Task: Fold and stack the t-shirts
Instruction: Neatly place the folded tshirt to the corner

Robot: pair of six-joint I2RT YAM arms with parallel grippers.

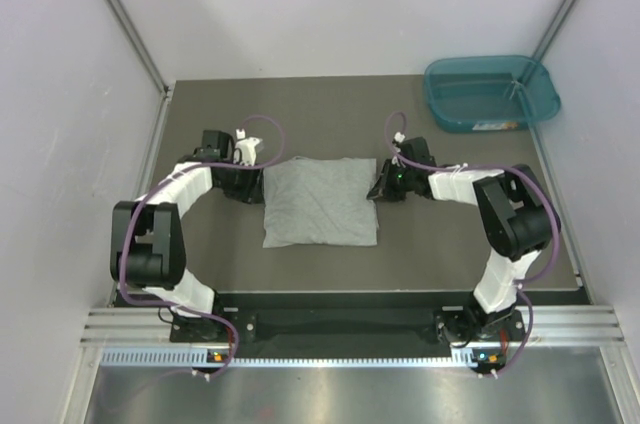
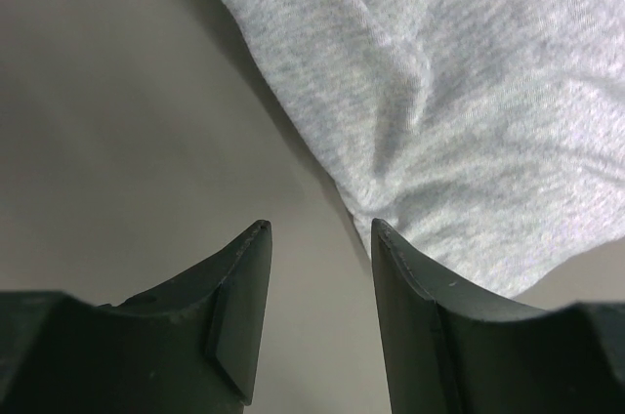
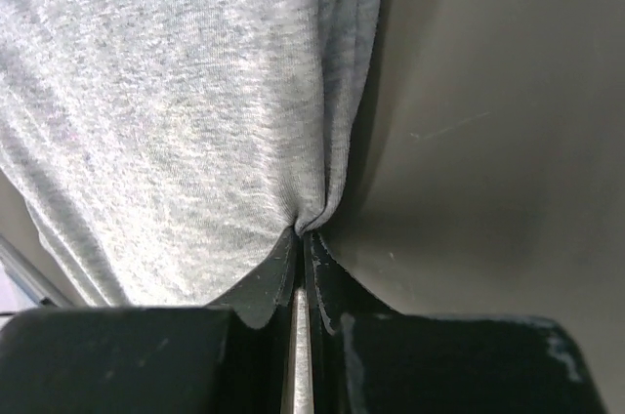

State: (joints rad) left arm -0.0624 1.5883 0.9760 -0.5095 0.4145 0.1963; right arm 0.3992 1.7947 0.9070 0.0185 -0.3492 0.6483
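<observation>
Folding stage, well advanced: the light heather-grey cotton t-shirt (image 1: 320,202) lies as a compact rectangle at the middle of the dark grey table (image 1: 450,254), between your two arms. Your right gripper (image 3: 303,234) is pinched tight on a gather of cloth at the shirt's right edge, the layers bunched into the closed jaws. Your left gripper (image 2: 317,233) stands with jaws apart, low over the table at the shirt's left edge. One fingertip is just beside the hem and nothing lies between the jaws.

Judgement: a further fold or a final squaring is in hand, with only one side gripped. The next move calls for your left jaws to advance over the hem and close on all layers before any lift, or the cloth may skew toward the right.

Surroundings: a teal translucent plastic tub (image 1: 490,92) sits at the far right corner, well apart from the shirt and no obstruction. No second shirt shows to stack on. Purple cables (image 1: 262,124) loop near both wrists; watch for snagging
</observation>
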